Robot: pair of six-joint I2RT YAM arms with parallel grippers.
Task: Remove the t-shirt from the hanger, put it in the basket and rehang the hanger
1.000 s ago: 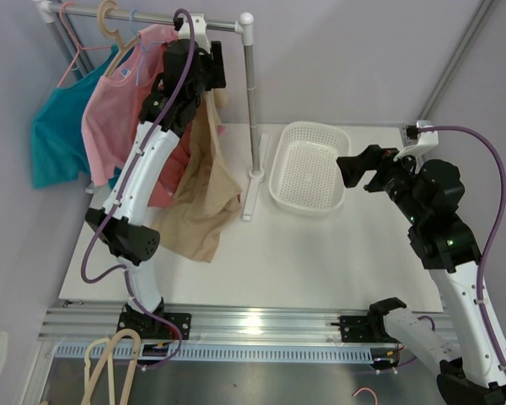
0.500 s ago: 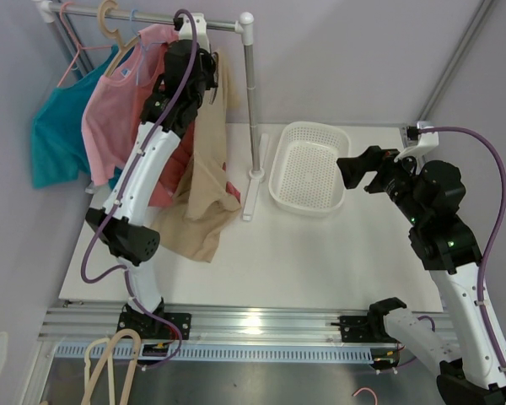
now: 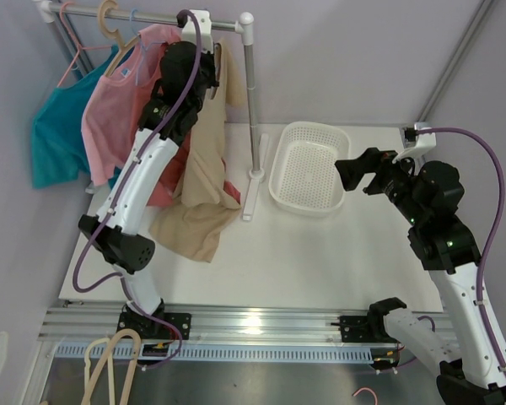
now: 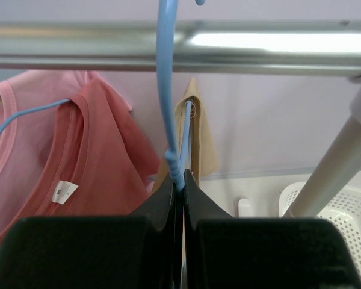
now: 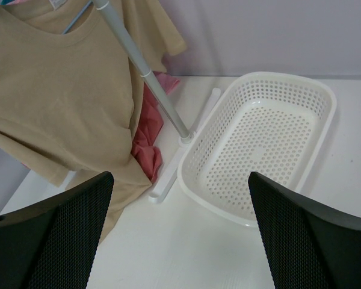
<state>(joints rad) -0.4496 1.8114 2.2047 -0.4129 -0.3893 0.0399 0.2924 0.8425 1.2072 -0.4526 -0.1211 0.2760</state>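
Note:
A tan t-shirt [image 3: 204, 169] hangs from a blue hanger [image 4: 166, 90] hooked over the steel rail [image 4: 259, 48] of the rack. My left gripper [image 4: 182, 180] is raised just under the rail and is shut on the hanger's twisted neck; in the top view my left gripper [image 3: 204, 63] is at the shirt's collar. The shirt's hem rests on the table. In the right wrist view the tan t-shirt [image 5: 54, 90] fills the upper left. My right gripper [image 3: 344, 169] hovers open at the basket's right side, nothing between its fingers [image 5: 48, 229].
A white perforated basket [image 3: 308, 169] sits right of the rack's upright pole [image 3: 253, 101] and foot [image 3: 251, 194]. On the same rail hang a red shirt [image 4: 102, 156], a pink shirt [image 3: 110, 118] and a teal shirt [image 3: 55, 135]. Spare hangers lie below the table's front left.
My left gripper has closed on the blue hanger's neck and risen slightly toward the rail. The tan shirt has shifted a little with it. The right arm has not moved.

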